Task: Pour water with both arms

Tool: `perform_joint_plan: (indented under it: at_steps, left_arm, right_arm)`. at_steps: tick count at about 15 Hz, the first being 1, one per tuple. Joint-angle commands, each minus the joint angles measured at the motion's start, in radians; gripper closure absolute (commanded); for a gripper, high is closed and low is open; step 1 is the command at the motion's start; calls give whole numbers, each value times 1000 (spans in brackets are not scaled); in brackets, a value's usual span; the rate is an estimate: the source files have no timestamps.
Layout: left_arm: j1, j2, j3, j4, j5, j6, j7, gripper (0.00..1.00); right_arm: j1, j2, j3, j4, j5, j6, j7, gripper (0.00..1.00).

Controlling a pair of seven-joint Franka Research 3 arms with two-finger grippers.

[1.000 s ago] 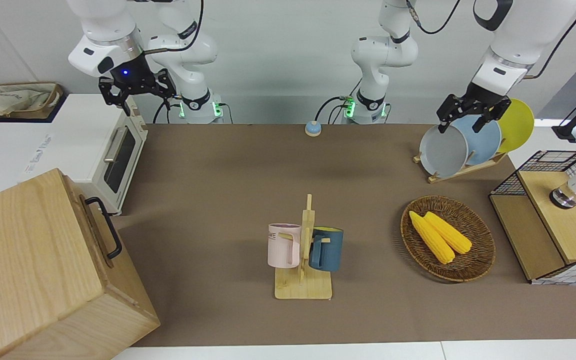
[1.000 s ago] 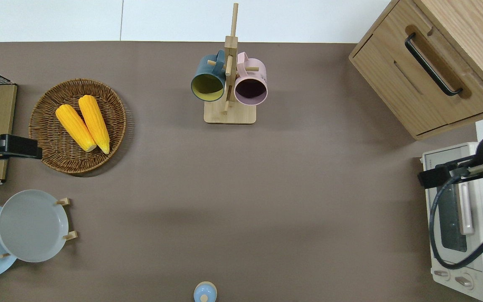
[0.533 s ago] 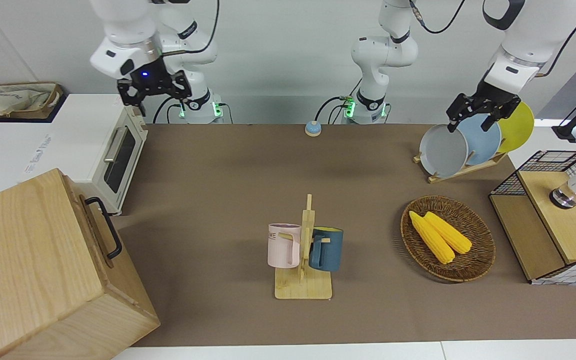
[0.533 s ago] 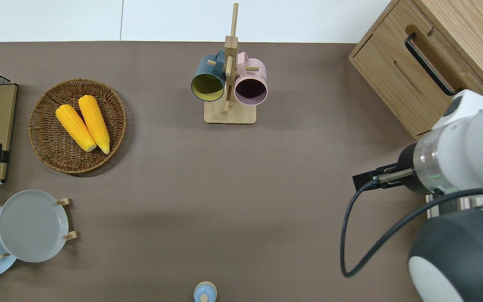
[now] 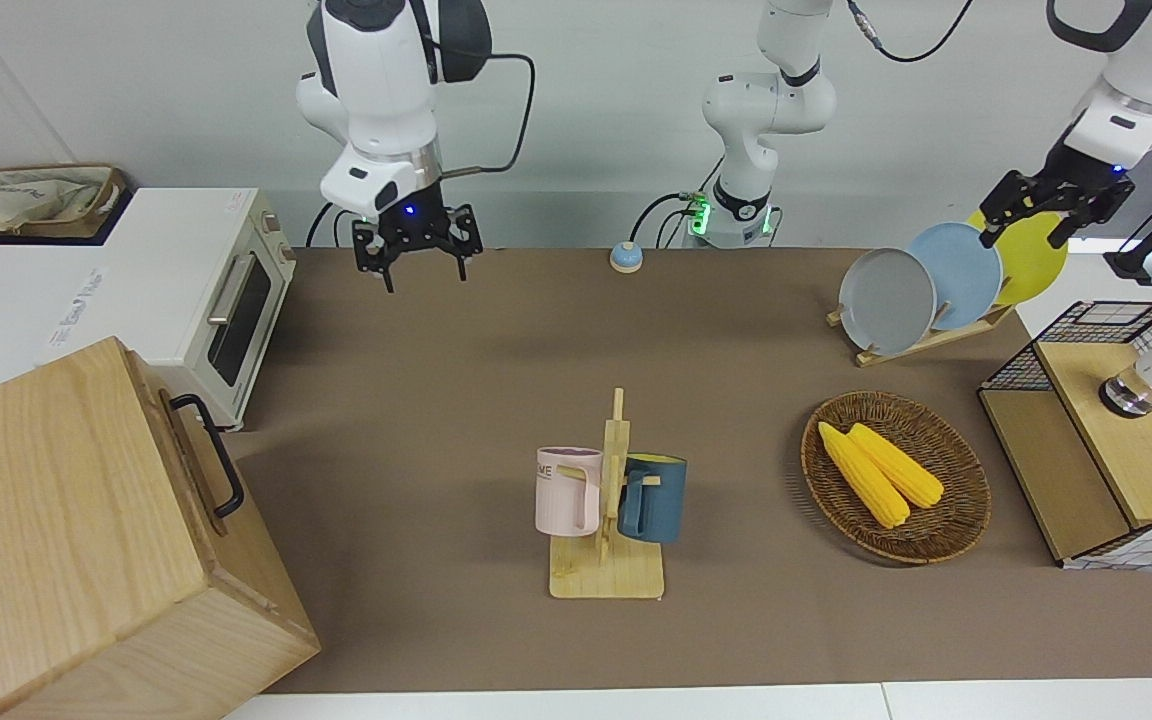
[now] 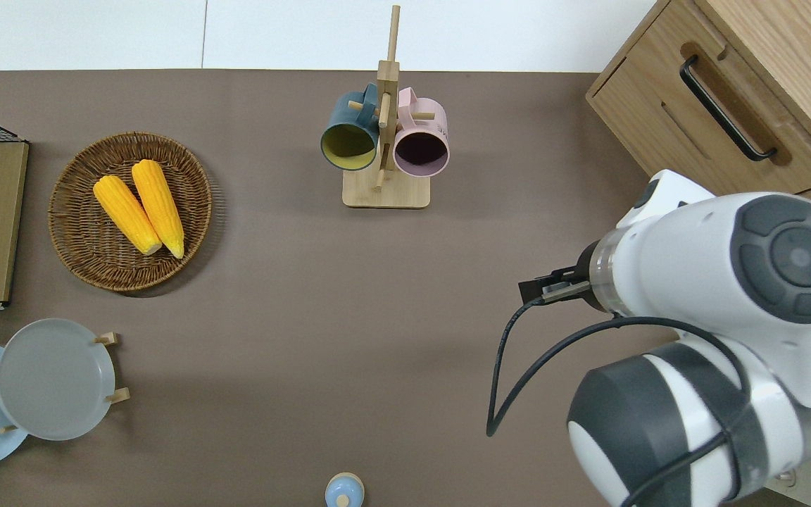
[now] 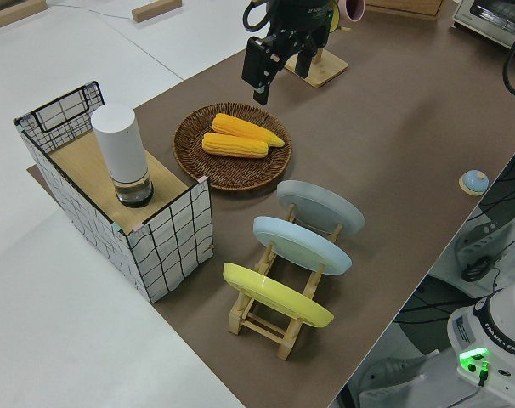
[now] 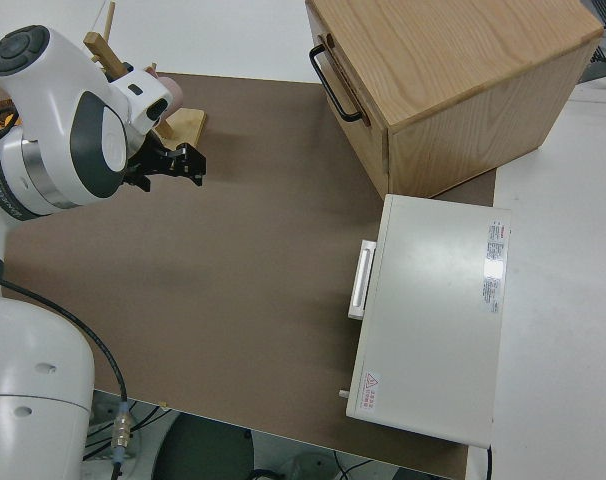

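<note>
My right gripper [image 5: 418, 262] hangs open over the brown mat, between the toaster oven and the mug rack; its own arm [image 6: 694, 338] partly hides it in the overhead view. It also shows in the right side view, where the right gripper [image 8: 169, 170] holds nothing. My left gripper [image 5: 1051, 208] is open and empty, high up at the left arm's end of the table and outside the overhead view. A pink mug [image 5: 566, 490] and a dark blue mug [image 5: 654, 497] hang on the wooden rack [image 5: 606, 578]. A white bottle [image 7: 121, 153] stands in the wire basket [image 7: 168, 246]. No water shows.
A wicker basket [image 5: 951, 530] with two corn cobs lies beside the wire basket. Three plates stand in a wooden plate rack [image 5: 921, 345]. A toaster oven [image 5: 196, 280] and a wooden cabinet [image 5: 66, 540] fill the right arm's end. A small blue bell [image 5: 626, 258] sits near the robots.
The right arm swung from above the toaster oven out over the mat. The left gripper moved toward its end of the table, leaving the overhead view.
</note>
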Motion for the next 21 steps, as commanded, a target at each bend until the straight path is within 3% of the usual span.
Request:
perform_joint_plan:
  at_steps: [1, 5, 6, 11, 14, 18, 21]
  left_arm:
    - [-3, -2, 68, 0, 7, 5, 108, 5]
    - [-6, -4, 132, -1, 2, 67, 167, 7]
    - [-5, -2, 151, -1, -13, 87, 173, 7]
    - [-3, 13, 244, -13, -105, 222, 245, 9]
    - [50, 50, 249, -24, -166, 301, 323, 9]
    - [89, 73, 249, -61, -286, 409, 353, 9]
    - [89, 73, 249, -133, -366, 541, 386, 9]
  right_arm:
    - [-23, -4, 39, -55, 3, 110, 25, 11]
    - [-8, 89, 65, -59, -35, 277, 61, 17]
    - [-7, 127, 86, -52, -65, 325, 83, 19]
    - [-4, 229, 97, -3, -214, 370, 112, 25]
    - [12, 287, 100, 39, -257, 411, 111, 30]
    - [44, 390, 100, 179, -308, 414, 112, 32]
    - [53, 450, 92, 253, -345, 422, 114, 38]
